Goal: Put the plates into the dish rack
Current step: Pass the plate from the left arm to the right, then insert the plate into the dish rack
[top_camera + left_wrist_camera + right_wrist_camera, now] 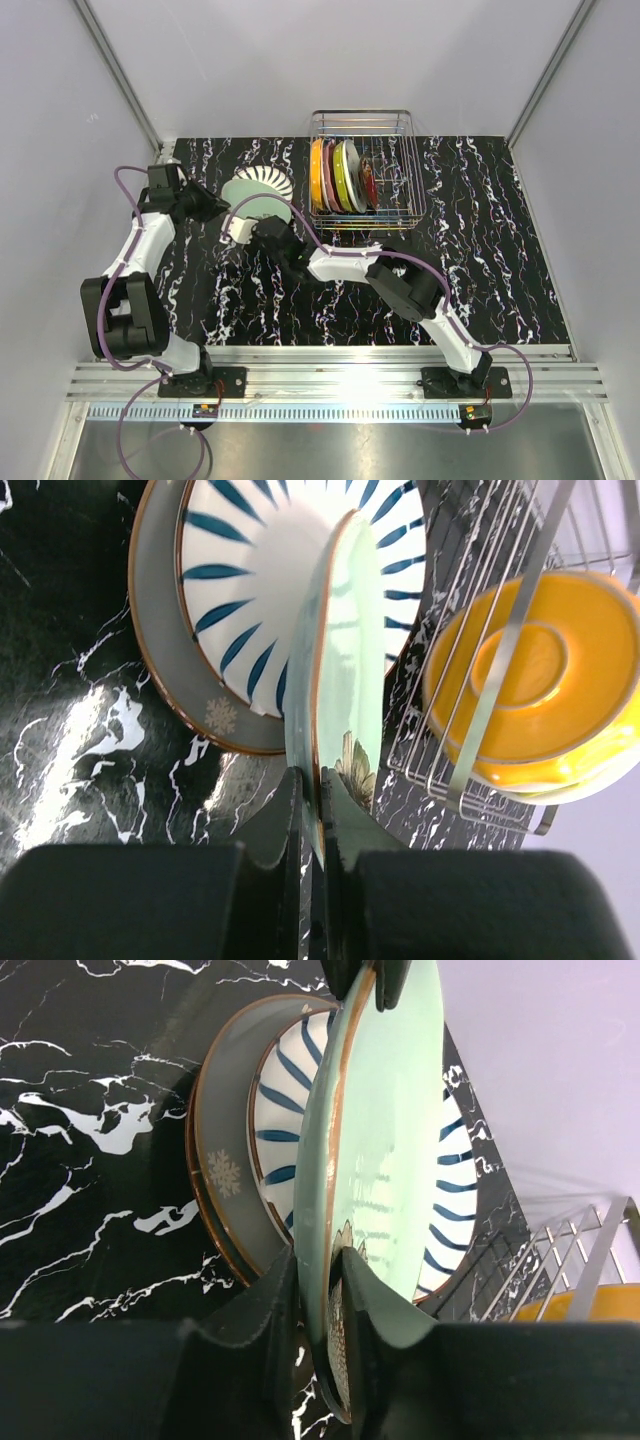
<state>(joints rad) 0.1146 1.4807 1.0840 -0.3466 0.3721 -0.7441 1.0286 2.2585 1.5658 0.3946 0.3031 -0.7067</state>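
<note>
Both arms meet left of centre in the top view, just left of the dish rack (365, 122). A pale green plate (246, 213) w/ a brown rim is caught between them. The L gripper (214, 208) is clamped on its rim from the left. The R gripper (263, 233) pinches the opposite rim from the lower right.

Wrist views back this up: each shows its own two fingers tight on either face of the plate, seen nearly edge-on. In the R wrist view the other gripper's tips bite the far rim at the top of frame.

The plate is tilted up by a small stack on the black marbled table (480, 260): a white plate w/ blue rays (250, 580) lying on a grey plate (165, 620) w/ a snowflake mark. Can't tell if the green one touches that stack.

The rack sits upper centre of the top view. Five plates stand on edge in its left part: orange plate (316, 175) leftmost, then pink, lime, white and red-patterned.
</note>
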